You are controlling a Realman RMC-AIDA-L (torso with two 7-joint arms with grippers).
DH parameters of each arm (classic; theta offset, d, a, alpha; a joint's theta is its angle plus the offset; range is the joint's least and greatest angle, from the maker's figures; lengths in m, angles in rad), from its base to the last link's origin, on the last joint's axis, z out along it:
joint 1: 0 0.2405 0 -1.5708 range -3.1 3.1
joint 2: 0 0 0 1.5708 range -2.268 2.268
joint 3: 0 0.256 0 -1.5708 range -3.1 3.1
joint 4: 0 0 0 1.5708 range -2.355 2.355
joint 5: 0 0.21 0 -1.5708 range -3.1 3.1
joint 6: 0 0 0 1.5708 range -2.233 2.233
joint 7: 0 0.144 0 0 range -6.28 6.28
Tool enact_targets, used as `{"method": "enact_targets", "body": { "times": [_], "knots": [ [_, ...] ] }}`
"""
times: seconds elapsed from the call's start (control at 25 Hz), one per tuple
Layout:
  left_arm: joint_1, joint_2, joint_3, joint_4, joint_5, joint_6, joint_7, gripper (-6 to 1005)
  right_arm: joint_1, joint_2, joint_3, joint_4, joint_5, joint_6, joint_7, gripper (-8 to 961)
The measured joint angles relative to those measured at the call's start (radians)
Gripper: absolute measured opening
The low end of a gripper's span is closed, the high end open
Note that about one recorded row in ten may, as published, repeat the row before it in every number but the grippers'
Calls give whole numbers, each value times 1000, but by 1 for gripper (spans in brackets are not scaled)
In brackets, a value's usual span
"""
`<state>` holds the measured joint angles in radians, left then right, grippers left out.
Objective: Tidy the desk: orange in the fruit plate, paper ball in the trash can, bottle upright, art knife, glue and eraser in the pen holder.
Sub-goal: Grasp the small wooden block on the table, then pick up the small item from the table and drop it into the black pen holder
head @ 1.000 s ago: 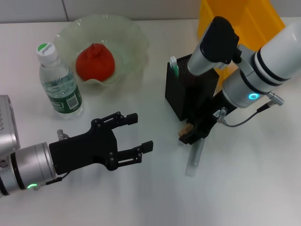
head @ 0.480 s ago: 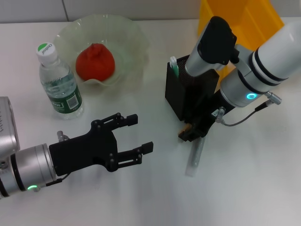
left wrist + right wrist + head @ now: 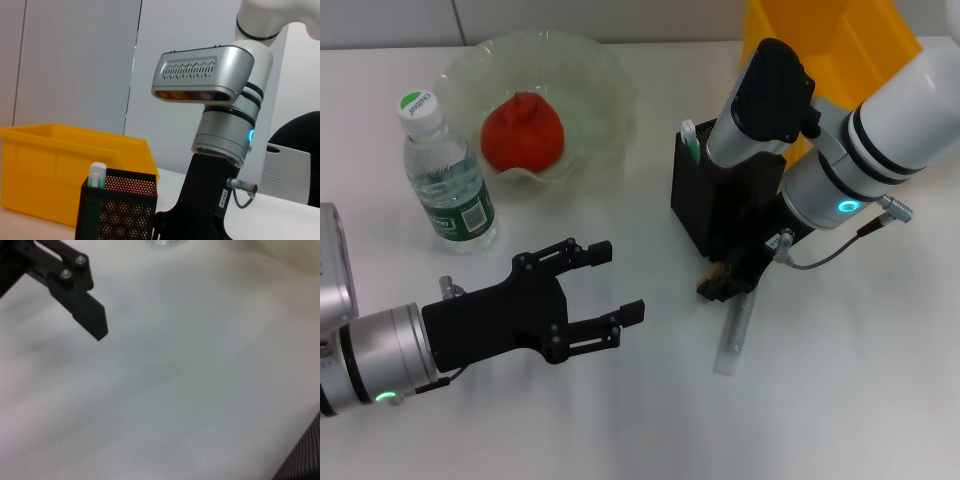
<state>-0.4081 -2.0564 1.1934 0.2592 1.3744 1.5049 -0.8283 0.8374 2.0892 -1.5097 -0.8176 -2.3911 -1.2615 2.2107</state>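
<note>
Judging by the surface [image 3: 880, 400], orange [image 3: 523, 131] sits plated, bottle [image 3: 445, 175] upright, art knife [image 3: 689, 139] in the pen holder [image 3: 705, 205]; glue [image 3: 733, 330] lies out, right pincer [image 3: 718, 283] pinching the eraser [image 3: 718, 270], left pincer [image 3: 610, 285] spread.

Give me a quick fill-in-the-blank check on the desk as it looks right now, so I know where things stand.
1. The red-orange round orange sits in the translucent pale-green ____ plate.
2. The small clear plastic bottle with the green label stands ____ on the white desk.
3. The slim white-and-green art knife pokes out of the square black mesh ____ holder.
4. The slim grey translucent glue stick lies on the desk beside the ____ gripper; the left gripper hovers open.

Missing words: fruit; upright; pen; right
</note>
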Motion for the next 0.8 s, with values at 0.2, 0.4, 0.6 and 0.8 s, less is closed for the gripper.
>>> {"method": "enact_targets", "body": {
  "times": [0.2,0.4,0.6,0.8],
  "knots": [
    [-2,2,0,0,0,0,0,802,1,0,-7,0,0,1,1,455],
    [-5,4,-2,0,0,0,0,802,-8,0,-8,-27,0,-10,4,453],
    [-2,7,-5,0,0,0,-1,802,-48,0,-7,-119,10,-56,10,447],
    [5,10,-8,0,0,-2,-2,802,-94,-3,3,-219,15,-116,19,442]
  ]
}}
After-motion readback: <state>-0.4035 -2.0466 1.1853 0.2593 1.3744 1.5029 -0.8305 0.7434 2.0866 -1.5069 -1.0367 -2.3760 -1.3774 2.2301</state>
